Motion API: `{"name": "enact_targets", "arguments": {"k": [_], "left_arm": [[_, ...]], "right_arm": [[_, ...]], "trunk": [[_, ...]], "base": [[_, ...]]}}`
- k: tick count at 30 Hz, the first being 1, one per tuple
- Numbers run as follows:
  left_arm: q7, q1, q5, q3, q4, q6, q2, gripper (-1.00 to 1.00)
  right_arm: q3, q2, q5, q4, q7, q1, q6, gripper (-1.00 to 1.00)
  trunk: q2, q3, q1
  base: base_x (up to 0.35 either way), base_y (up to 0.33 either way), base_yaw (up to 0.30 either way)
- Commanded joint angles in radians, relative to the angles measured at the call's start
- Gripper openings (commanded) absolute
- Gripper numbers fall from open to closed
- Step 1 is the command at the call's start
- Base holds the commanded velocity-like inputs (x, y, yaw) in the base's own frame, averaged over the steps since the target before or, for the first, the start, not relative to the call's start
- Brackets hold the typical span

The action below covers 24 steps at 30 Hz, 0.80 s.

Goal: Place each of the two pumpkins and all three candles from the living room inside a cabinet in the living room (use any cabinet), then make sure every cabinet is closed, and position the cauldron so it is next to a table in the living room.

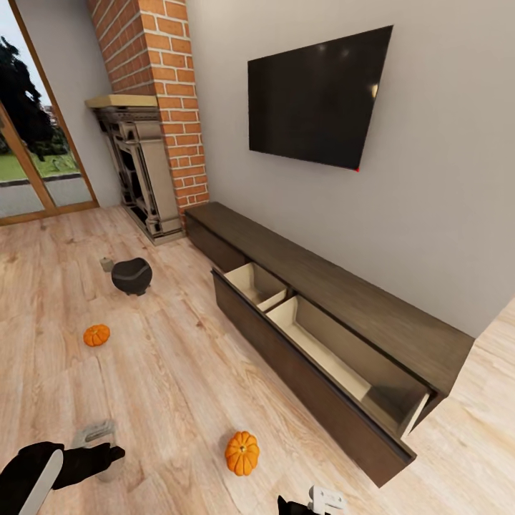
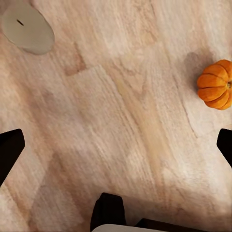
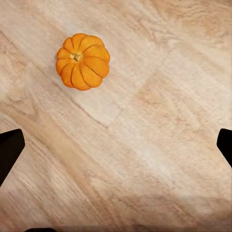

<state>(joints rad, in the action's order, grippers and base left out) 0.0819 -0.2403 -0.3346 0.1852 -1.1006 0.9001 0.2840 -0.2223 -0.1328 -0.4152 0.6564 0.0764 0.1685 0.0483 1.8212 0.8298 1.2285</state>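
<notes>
Living room with a long dark wood-grain cabinet (image 1: pixel 336 315), its wide front pulled open on pale inner walls.
Two ribbed orange pumpkins (image 1: pixel 242 452) (image 1: pixel 96 335) and a round black cauldron (image 1: pixel 131 276) sit well apart on open plank floor (image 1: pixel 164 372); a stubby beige candle (image 2: pixel 27 29) lies near the left tool (image 2: pixel 116 145); both tools spread, right tool (image 3: pixel 116 145) above a pumpkin.

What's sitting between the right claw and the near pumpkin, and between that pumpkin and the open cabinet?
Nothing visible. The right claw hangs open above bare wood floor, with the near pumpkin just ahead of it. From that pumpkin to the open cabinet the floor is bare too, and the open compartment looks empty.
</notes>
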Motion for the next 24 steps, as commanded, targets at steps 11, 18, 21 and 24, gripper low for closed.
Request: {"name": "enact_targets", "arguments": {"k": [11,18,21,24], "left_arm": [[0.009,-0.001,0.007,0.003,-0.001,0.005,0.000,1.00],[0.008,-0.001,0.006,0.002,-0.001,0.004,-0.001,1.00],[0.008,-0.001,0.006,0.002,-0.001,0.003,-0.001,1.00],[0.008,-0.001,0.006,0.000,-0.001,0.003,-0.002,1.00]], "right_arm": [[-0.006,-0.001,-0.008,0.004,0.007,0.000,0.004,1.00],[-0.022,-0.001,-0.008,0.005,0.008,0.000,0.004,1.00],[-0.027,-0.001,-0.008,0.005,0.008,0.000,0.004,1.00],[-0.028,0.000,-0.008,0.005,0.008,0.000,0.004,1.00]], "trunk": [[0.000,0.001,0.000],[0.000,0.001,0.000],[0.000,0.001,0.000],[0.000,0.001,0.000]], "base": [[0.013,0.112,0.000],[0.045,0.059,0.200],[0.130,0.092,0.280],[0.030,0.018,0.283]]}}
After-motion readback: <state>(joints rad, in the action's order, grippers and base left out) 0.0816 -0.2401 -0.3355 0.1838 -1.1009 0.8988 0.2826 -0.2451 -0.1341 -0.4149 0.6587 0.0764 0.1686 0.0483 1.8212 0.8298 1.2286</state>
